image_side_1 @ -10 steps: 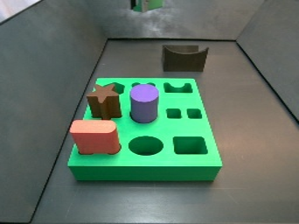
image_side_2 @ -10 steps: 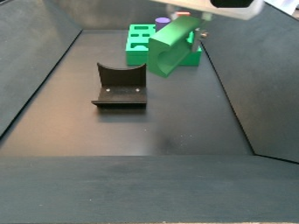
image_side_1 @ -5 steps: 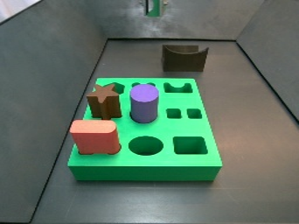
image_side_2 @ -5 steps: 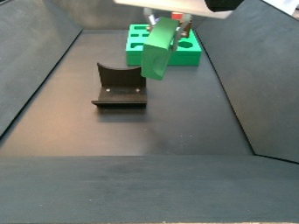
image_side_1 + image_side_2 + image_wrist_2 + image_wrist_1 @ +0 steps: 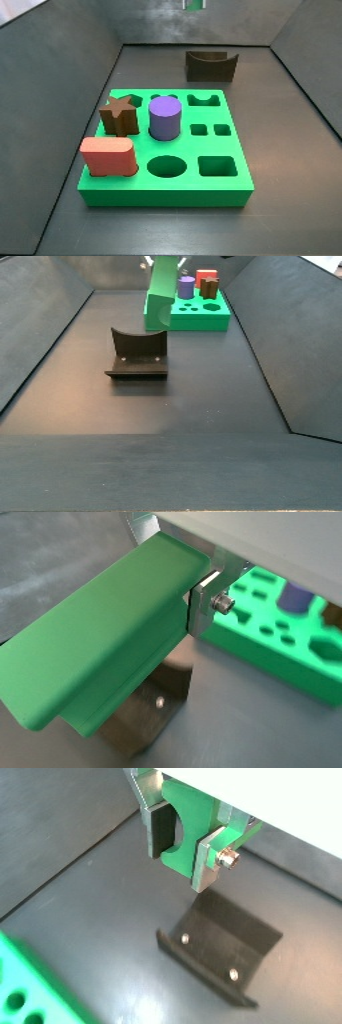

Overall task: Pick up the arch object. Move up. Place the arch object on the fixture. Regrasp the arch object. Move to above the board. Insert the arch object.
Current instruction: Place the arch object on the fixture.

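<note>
Holding the arch object (image 5: 166, 294), the gripper (image 5: 187, 850) is clamped on it above the fixture (image 5: 136, 354).
Since a second ago, gripper and arch object have risen and shifted over the fixture; in a side view the piece now hangs roughly level, one end towards the camera. The board (image 5: 194, 313) lies beyond the gripper. No writing is legible.

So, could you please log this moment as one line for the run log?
phase: carry to fixture | gripper: shut on arch, raised above fixture | board: arch slot empty
</note>
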